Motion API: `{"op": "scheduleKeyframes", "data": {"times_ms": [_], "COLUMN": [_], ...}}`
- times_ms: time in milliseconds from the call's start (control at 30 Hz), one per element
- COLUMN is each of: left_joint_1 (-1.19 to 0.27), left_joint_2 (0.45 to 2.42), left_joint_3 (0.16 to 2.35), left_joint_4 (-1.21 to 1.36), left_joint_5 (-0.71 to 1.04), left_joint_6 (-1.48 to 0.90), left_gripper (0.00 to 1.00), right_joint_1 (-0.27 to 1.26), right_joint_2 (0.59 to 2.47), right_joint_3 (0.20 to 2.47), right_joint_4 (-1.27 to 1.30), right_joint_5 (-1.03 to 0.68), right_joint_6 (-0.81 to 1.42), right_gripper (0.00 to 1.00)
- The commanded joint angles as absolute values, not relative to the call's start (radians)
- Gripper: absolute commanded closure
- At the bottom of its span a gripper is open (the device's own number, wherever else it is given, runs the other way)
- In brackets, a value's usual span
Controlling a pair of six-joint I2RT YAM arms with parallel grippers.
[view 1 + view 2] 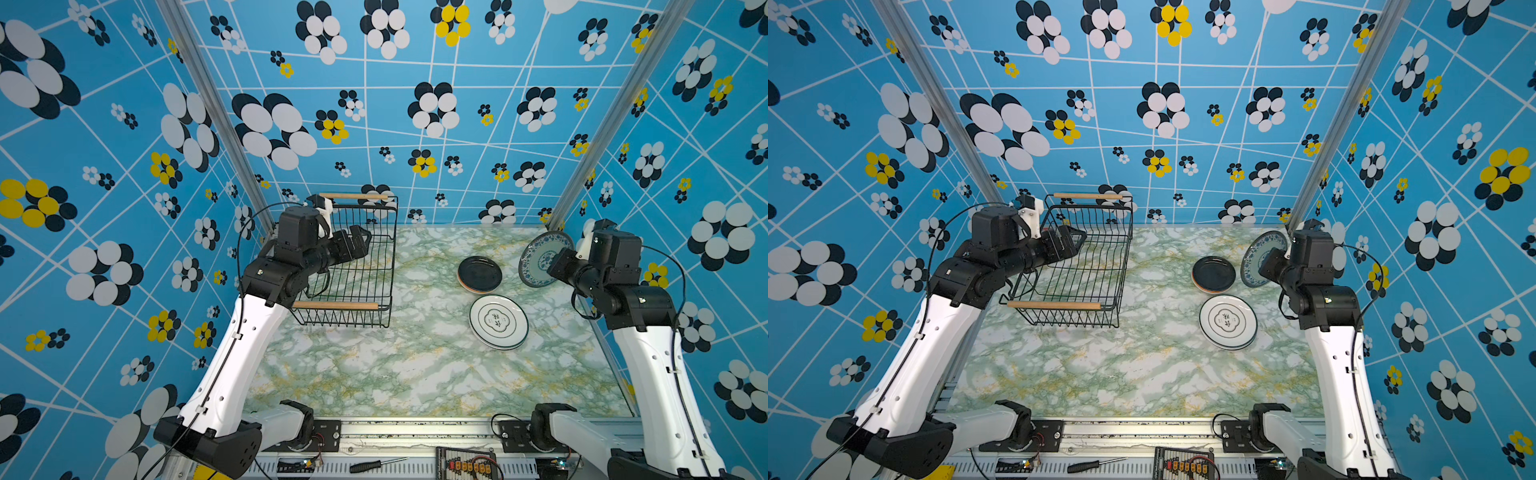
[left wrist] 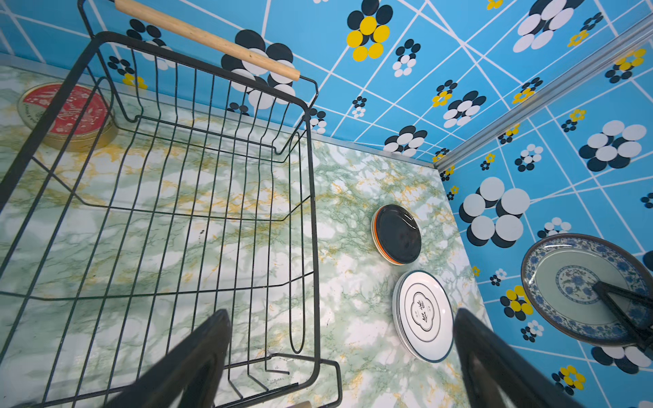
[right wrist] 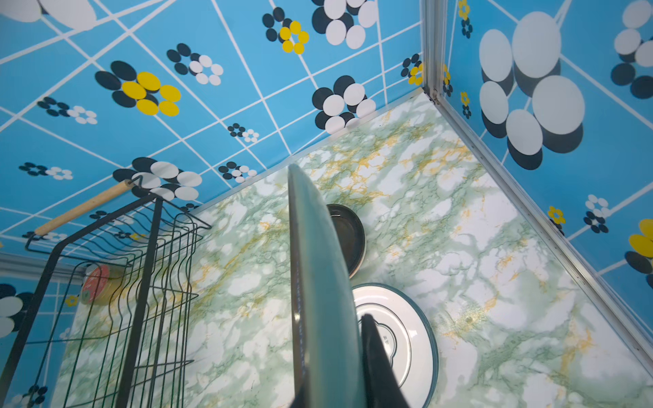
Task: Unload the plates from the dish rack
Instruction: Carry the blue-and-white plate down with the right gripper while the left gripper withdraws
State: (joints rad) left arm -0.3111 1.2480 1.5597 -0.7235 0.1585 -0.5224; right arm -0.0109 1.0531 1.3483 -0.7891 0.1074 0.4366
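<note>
Two stacks of plates lie flat on the table (image 1: pixel 415 365) at the right: the white plates (image 1: pixel 498 322) nearer, the black-topped stack (image 1: pixel 480 274) just behind. Beside these, the patterned plate (image 1: pixel 540 259) is held lifted on its edge, nearly upright, clamped at the rim by the right gripper (image 1: pixel 555 266), its face turned leftward. It must probably be tilted flat and carried left onto a stack; the right arm is nearer, elbow bent. At the far left the dish rack (image 1: pixel 336 306) is seen empty, and the left gripper (image 1: pixel 361 241) hangs over it, jaws spread wide.
</note>
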Motion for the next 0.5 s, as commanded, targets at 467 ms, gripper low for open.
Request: {"op": "scheduleKeyframes", "data": {"times_ms": [467], "left_joint_1": [-0.299], "left_joint_2": [1.286], "left_joint_3": [1.497], "left_joint_4": [-0.789], "left_joint_5": [-0.02], "left_joint_6": [-0.449], "left_gripper": [0.01], "right_joint_1": [-0.166], "right_joint_2": [1.155], "right_joint_3": [1.066], "right_joint_4": [-0.423], "right_joint_5": [-0.108], "right_joint_6": [0.621], "right_gripper": [1.0]}}
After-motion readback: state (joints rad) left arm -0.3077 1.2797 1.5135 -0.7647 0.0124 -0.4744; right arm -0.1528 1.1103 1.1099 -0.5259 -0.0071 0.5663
